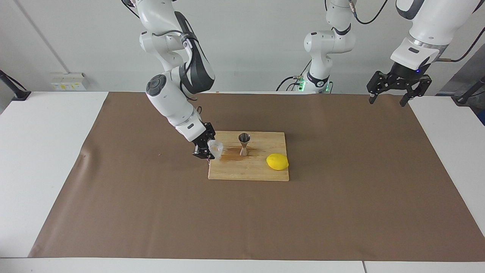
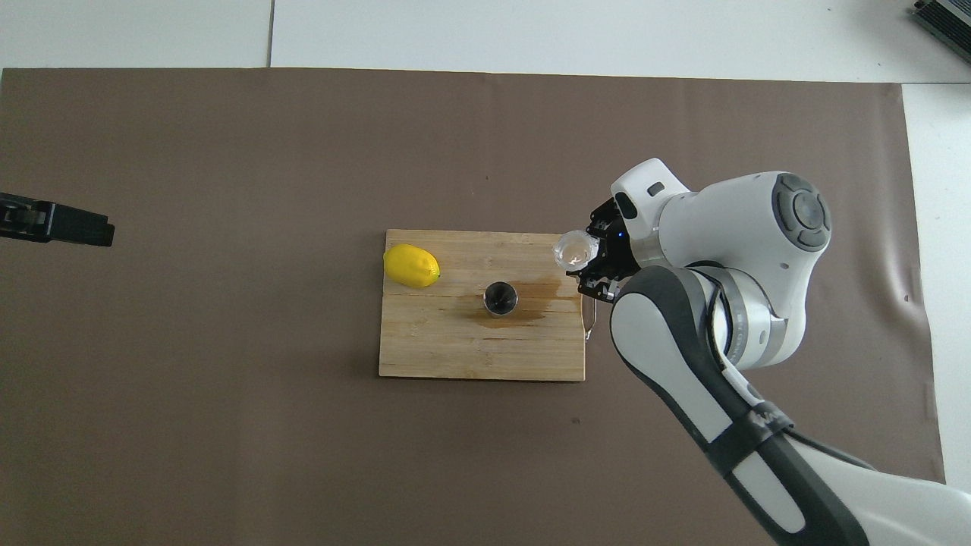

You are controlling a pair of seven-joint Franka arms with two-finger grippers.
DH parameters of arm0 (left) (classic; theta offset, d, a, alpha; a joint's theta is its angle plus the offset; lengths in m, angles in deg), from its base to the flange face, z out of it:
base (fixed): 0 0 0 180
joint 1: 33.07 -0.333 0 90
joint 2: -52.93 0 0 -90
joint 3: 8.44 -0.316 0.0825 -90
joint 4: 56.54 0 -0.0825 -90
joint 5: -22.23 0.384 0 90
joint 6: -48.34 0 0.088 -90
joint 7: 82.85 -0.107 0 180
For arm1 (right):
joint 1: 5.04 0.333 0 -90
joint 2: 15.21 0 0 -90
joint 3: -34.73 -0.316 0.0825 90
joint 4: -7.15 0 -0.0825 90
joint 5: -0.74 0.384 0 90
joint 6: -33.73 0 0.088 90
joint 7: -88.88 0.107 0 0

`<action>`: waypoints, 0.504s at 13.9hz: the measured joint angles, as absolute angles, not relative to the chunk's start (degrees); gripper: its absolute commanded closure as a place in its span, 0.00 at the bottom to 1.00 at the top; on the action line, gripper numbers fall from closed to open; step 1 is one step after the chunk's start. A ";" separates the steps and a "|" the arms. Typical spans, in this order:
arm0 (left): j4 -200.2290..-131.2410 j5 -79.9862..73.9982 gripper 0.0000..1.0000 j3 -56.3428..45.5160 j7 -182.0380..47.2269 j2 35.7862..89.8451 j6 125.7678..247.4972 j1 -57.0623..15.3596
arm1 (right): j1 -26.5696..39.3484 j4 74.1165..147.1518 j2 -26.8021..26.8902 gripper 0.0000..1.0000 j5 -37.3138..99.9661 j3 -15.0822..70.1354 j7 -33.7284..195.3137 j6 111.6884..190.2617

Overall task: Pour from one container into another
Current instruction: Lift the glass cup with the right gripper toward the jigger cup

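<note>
Item: cup [image 1: 215, 148], small, translucent, faceted. It was clamped in the right gripper [image 1: 206, 148] and tipped toward the jigger, held in the air over the handle end of the board [image 1: 248, 172]; whether anything was in it could not be made out.

Item: jigger [image 1: 244, 144], steel, hourglass form. It stood upright on the board, on a dark wet-looking stain [image 1: 231, 156], beside the cup but apart from it.

Item: lemon [image 1: 277, 162]. It lay on the board toward the left arm's end, near the jigger, not touching it.

Item: board, wooden, with a handle [image 2: 592, 302] at the right arm's end. It lay on brown paper [image 1: 341, 212].

Item: left gripper [image 1: 390, 99]. It waited with jaws spread, holding nothing, over the paper's side edge by its own base.
</note>
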State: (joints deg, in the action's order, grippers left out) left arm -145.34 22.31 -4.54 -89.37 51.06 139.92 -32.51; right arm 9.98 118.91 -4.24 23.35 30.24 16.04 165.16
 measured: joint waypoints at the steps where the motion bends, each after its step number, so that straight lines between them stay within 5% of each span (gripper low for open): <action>1: -145.34 22.31 0.00 -4.54 -89.37 51.06 139.92 -32.51 | 11.55 118.54 -4.24 0.83 20.84 30.23 18.80 165.16; 7: -145.36 22.31 0.00 -4.50 -89.37 51.10 139.92 -32.49 | 16.24 117.34 -4.23 0.83 10.53 30.22 30.00 165.15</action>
State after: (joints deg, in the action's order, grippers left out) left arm -145.36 22.31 -4.50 -89.37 51.10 139.92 -32.49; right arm 16.24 117.34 -4.23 10.53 30.22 30.00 165.15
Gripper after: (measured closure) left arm 0.000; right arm 0.493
